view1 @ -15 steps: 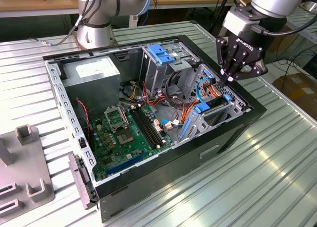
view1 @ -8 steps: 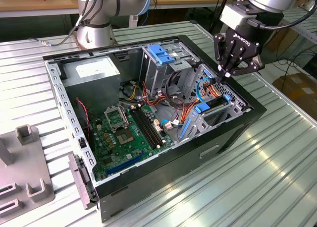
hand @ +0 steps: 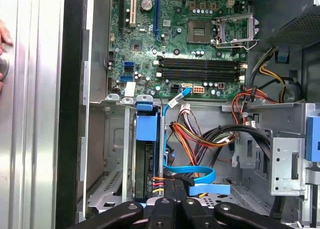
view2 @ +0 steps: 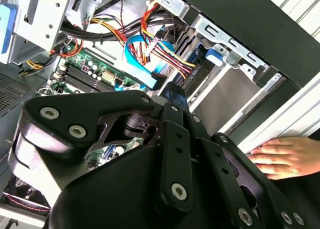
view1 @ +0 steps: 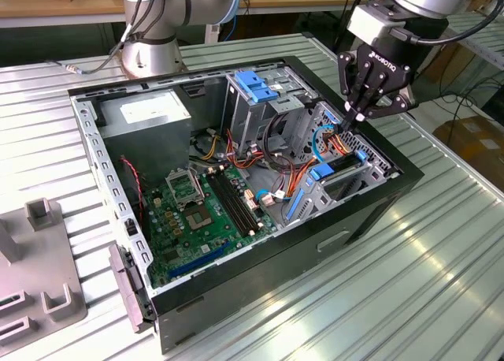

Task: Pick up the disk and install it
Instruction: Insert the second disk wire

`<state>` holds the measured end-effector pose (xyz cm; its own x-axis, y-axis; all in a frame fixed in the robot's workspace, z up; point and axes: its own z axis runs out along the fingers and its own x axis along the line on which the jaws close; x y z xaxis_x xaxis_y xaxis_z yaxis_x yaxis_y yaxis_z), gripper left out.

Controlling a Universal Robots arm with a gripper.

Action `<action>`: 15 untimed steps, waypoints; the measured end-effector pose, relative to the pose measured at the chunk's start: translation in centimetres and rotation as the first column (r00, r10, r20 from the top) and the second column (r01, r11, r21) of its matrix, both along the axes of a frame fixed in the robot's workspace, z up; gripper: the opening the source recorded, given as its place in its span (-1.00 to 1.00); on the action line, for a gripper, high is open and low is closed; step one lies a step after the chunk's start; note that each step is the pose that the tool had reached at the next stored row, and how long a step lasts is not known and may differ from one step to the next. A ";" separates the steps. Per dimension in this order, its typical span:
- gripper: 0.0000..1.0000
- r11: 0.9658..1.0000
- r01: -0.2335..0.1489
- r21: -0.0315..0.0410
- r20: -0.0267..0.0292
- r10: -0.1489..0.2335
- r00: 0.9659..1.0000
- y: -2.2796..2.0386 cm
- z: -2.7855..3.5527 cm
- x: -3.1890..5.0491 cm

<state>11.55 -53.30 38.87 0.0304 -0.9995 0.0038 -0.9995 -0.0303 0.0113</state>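
The disk [view1: 340, 163] sits on edge in the metal bay at the front corner of the open computer case [view1: 362, 211], on the exterior view's right. It is black with a blue carrier frame; its blue tab [hand: 147, 128] and dark edge [hand: 144, 164] face the first wrist view. My gripper [view1: 351, 117] hangs just above the bay and the bundle of coloured cables, with its black fingers [hand: 174, 196] pressed together and nothing between them. In the second wrist view the gripper [view2: 172, 91] points down beside the blue ribbon cable [view2: 145, 64].
The motherboard [view1: 201, 211] lies on the case floor. A grey power supply box [view1: 150, 113] stands at the back, and a metal cage with a blue clip [view1: 256, 85] in the middle. A person's hand [view2: 285, 156] rests on the ribbed table [view1: 441, 251] by the case. Grey fixtures [view1: 39, 258] lie on the exterior view's left.
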 end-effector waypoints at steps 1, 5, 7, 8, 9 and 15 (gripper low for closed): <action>-0.80 1.000 0.000 0.000 0.000 0.000 1.000 0.00 0.00 0.00; -0.80 1.000 0.000 0.000 0.000 0.000 1.000 0.00 0.00 0.00; -0.80 1.000 0.000 0.000 0.000 0.000 1.000 0.00 0.00 0.00; -0.80 1.000 0.000 0.000 0.000 0.000 1.000 0.00 0.01 0.00; -0.80 1.000 0.000 0.000 0.000 0.000 1.000 0.00 0.06 0.00; -0.80 1.000 0.000 0.000 -0.001 0.000 1.000 0.44 0.30 0.01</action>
